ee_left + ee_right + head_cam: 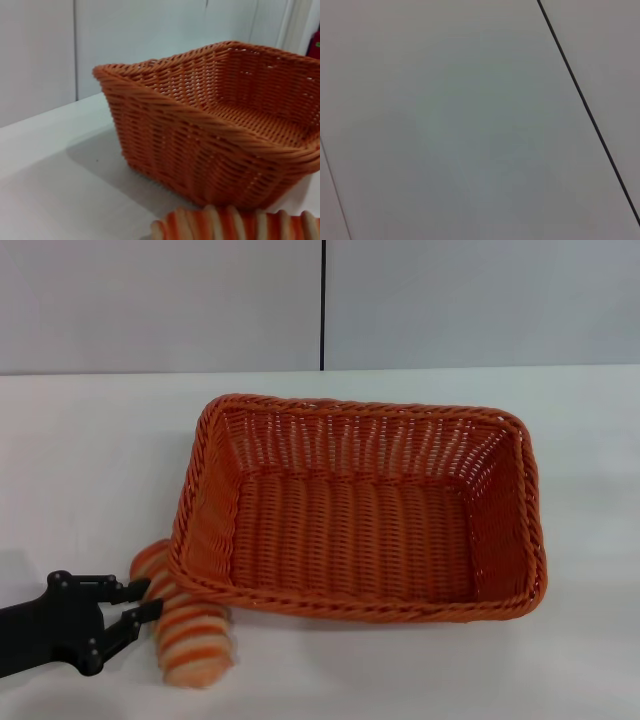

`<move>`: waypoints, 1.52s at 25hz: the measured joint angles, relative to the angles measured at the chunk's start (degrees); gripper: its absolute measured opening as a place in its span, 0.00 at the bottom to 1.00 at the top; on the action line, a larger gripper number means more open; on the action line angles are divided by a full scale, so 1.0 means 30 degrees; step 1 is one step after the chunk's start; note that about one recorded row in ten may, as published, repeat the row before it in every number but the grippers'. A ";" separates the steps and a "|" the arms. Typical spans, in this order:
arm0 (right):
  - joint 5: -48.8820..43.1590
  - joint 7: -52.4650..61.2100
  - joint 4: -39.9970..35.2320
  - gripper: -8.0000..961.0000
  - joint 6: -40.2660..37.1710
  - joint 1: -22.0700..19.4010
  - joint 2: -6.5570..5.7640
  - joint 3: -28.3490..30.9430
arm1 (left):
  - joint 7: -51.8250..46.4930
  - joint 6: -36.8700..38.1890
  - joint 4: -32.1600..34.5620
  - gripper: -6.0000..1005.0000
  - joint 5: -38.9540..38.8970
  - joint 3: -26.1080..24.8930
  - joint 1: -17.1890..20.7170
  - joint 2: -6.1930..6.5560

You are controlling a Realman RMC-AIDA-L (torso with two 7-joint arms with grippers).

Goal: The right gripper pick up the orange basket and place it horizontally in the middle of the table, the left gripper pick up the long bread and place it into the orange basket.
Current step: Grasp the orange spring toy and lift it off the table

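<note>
One step done: basket (360,510) sits mid-table (90,460). My left gripper (140,602) is mostly shut and closing, tips touching the bread (185,625) at the basket's near-left corner. Next: lift.

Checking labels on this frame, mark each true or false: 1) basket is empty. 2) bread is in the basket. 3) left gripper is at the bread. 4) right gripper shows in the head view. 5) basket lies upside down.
1) True: the basket holds nothing.
2) False: the bread lies on the table, at the basket's near left corner.
3) True: the left gripper is at the bread's end, fingers closing.
4) False: no right gripper there; its wrist view shows only a wall.
5) False: it sits upright, opening up.
</note>
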 joint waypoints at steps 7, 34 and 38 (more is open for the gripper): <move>0.0039 -0.0112 0.0246 0.61 0.0001 0.0028 -0.0026 -0.0018 | 0.0004 -0.0470 -0.0078 0.22 -0.0081 -0.0002 -0.0069 -0.0005; 0.0122 -0.0140 0.0469 0.61 -0.0149 0.0107 -0.0208 -0.0018 | -0.3510 0.1820 0.8839 0.07 -0.0593 -0.3056 0.1525 0.0302; 0.0122 -0.0139 0.0468 0.61 -0.0056 0.0125 -0.0189 0.0008 | -0.4397 0.2887 1.0423 0.07 -0.0923 -0.5014 0.1106 0.0340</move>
